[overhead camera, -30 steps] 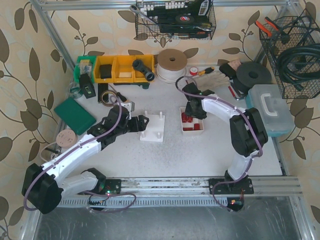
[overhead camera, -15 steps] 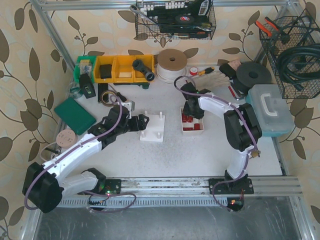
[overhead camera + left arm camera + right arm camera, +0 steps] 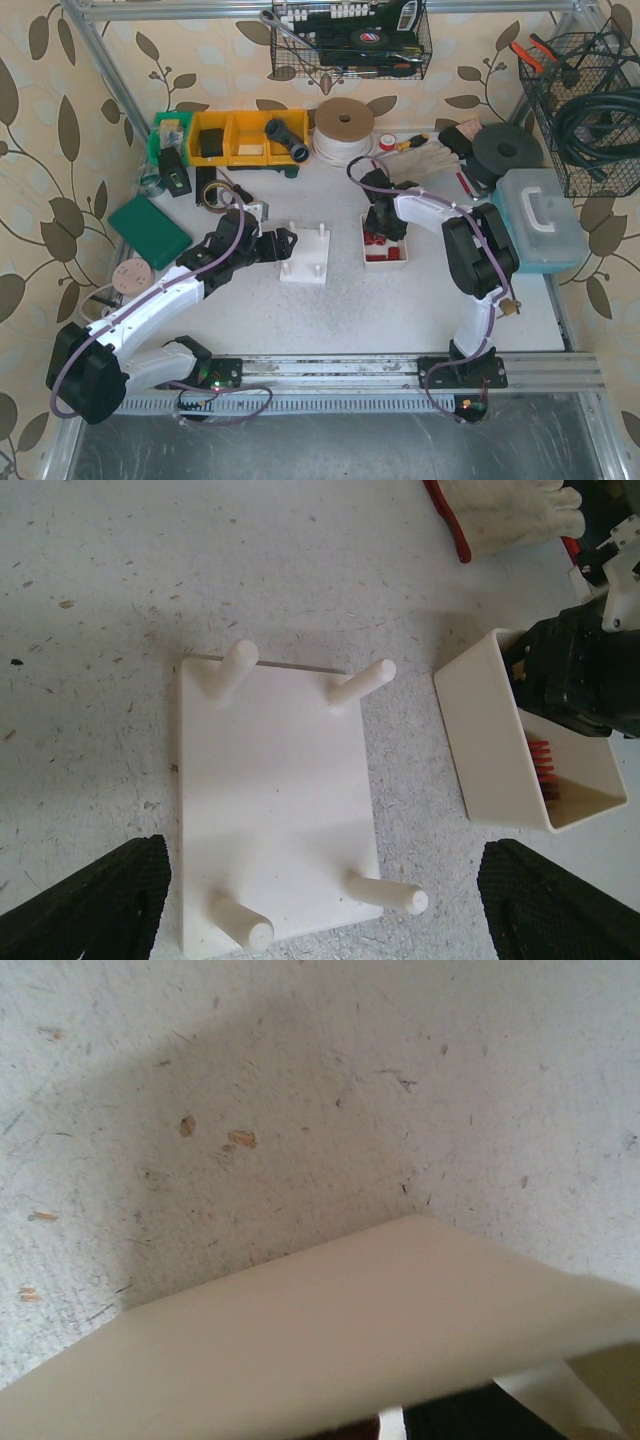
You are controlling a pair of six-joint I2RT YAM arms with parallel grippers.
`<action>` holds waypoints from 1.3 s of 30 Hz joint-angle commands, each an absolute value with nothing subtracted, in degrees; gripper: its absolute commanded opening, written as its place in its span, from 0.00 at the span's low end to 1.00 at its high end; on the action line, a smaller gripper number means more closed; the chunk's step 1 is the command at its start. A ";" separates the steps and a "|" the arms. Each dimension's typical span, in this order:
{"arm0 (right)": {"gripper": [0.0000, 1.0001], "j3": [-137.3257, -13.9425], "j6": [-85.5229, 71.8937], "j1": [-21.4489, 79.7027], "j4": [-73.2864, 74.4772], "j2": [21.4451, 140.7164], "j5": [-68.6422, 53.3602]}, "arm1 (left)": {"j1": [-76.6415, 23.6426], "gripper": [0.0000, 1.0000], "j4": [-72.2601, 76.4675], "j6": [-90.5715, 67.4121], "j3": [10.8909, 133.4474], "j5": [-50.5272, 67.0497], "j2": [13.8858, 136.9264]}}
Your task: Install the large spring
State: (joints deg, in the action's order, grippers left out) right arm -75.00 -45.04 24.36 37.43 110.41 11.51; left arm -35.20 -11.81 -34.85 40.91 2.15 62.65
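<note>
The white peg plate (image 3: 305, 262) lies mid-table with four upright pegs; in the left wrist view the plate (image 3: 272, 800) fills the centre. My left gripper (image 3: 284, 245) is open at the plate's left edge, its black fingers (image 3: 95, 905) straddling the near end without touching the pegs. Red springs (image 3: 386, 249) lie in the white tray (image 3: 364, 240), and I cannot pick out the large spring among them. My right gripper (image 3: 384, 226) reaches down into the tray. Its jaws are hidden behind the tray wall (image 3: 330, 1330).
Work gloves (image 3: 422, 157) and a tape roll (image 3: 345, 125) lie behind the tray. Yellow bins (image 3: 245, 138) stand at the back left, and a green pad (image 3: 150, 230) is on the left. A clear box (image 3: 540, 218) sits on the right.
The right arm's elbow has swung left and nearer the tray while its gripper stayed in the tray. The left arm has not moved.
</note>
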 commanded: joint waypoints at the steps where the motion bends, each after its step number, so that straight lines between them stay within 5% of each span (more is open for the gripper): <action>1: 0.40 -72.90 -46.34 24.29 36.31 112.23 10.68 | -34.51 0.87 -9.76 -35.22 40.70 3.29 62.67; 10: 0.27 -72.22 -46.49 24.42 36.74 112.42 10.99 | -34.12 0.87 -9.51 -35.50 40.30 3.38 62.34; 16: 0.02 -72.20 -44.83 24.90 38.43 108.53 12.02 | -33.85 0.87 -9.15 -35.55 39.96 3.84 62.01; 29: 0.00 -70.70 -39.58 27.73 38.29 93.76 12.62 | -33.69 0.86 -8.02 -35.42 39.23 6.11 60.91; 39: 0.00 -46.89 -39.59 28.02 -0.48 72.10 -5.76 | -33.79 0.84 -5.83 -38.02 40.07 20.25 60.92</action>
